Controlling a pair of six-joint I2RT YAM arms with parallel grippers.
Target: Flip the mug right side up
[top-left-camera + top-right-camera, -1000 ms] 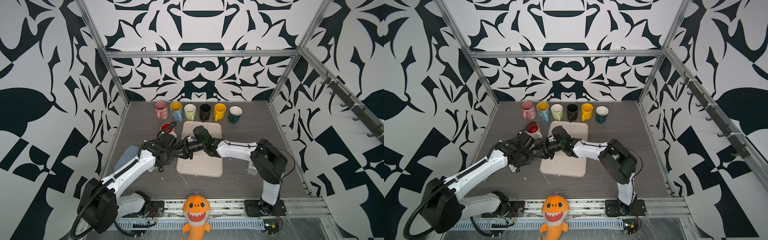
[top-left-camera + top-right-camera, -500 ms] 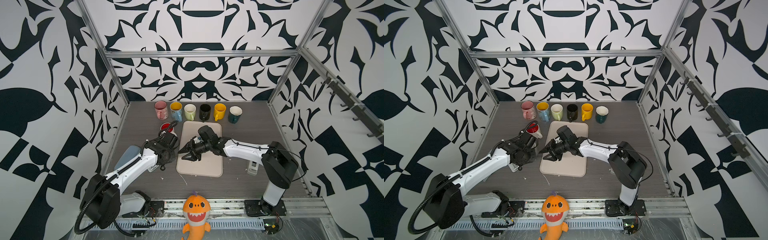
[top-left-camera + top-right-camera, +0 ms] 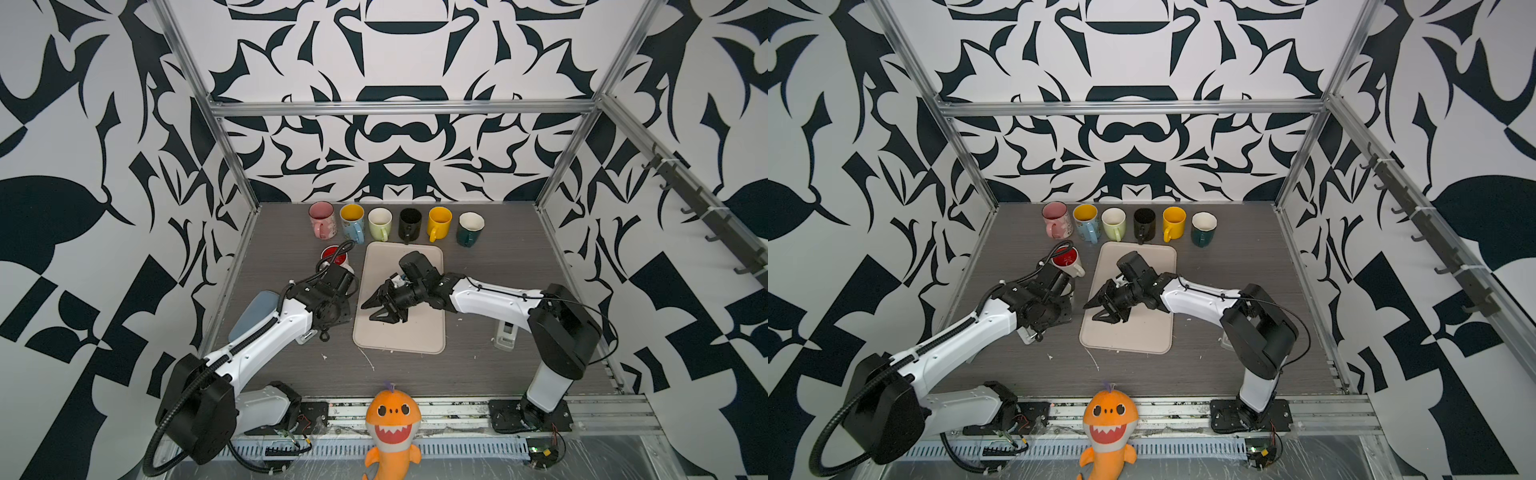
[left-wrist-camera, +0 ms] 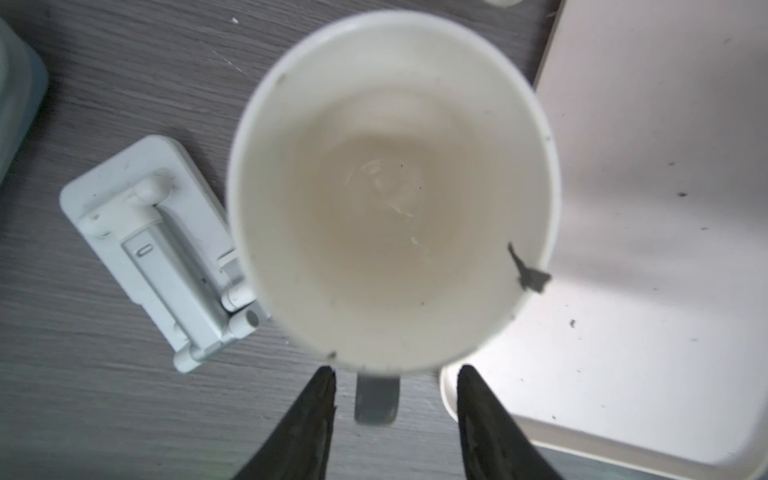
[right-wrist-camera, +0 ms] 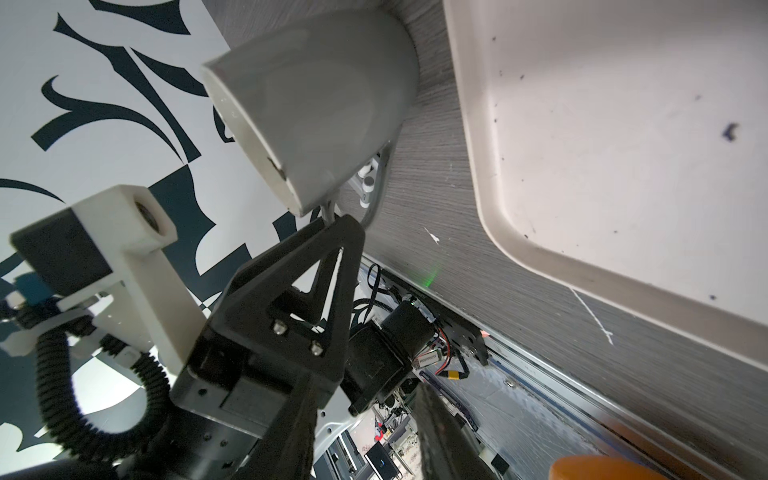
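Directly beneath the left wrist camera, the grey mug [image 4: 390,187] stands right side up on the wood-grain table [image 4: 104,83]; its white interior faces the lens, its base rests just beside a rounded corner of the beige tray [image 4: 644,208], and a small dark chip marks its rim. The left gripper [image 4: 395,372] is open; its two black fingers [image 4: 307,419] stand to either side of the mug's grey handle [image 4: 376,403], a gap showing on each side, so nothing is held. A white plastic fixture [image 4: 158,249] lies on the table next to the mug; whether the two touch cannot be told. From the right wrist camera the mug shows its grey outer wall, base down on the table and off the tray. In both top views the mug is hidden under the left arm's wrist, which sits at the tray's left edge. The right gripper [image 3: 377,311] is above the middle of the tray, pointing toward the left arm; its jaws are apart and empty.

Along the back of the table six mugs stand upright in a row: pink mug [image 3: 322,218]; blue mug [image 3: 352,224]; pale green mug [image 3: 380,223]; black mug [image 3: 410,224]; yellow mug [image 3: 439,222]; dark teal mug [image 3: 469,229]. A red-lined white mug [image 3: 334,255] stands just behind the left wrist; an orange shark plush [image 3: 390,424] sits at the front rail.
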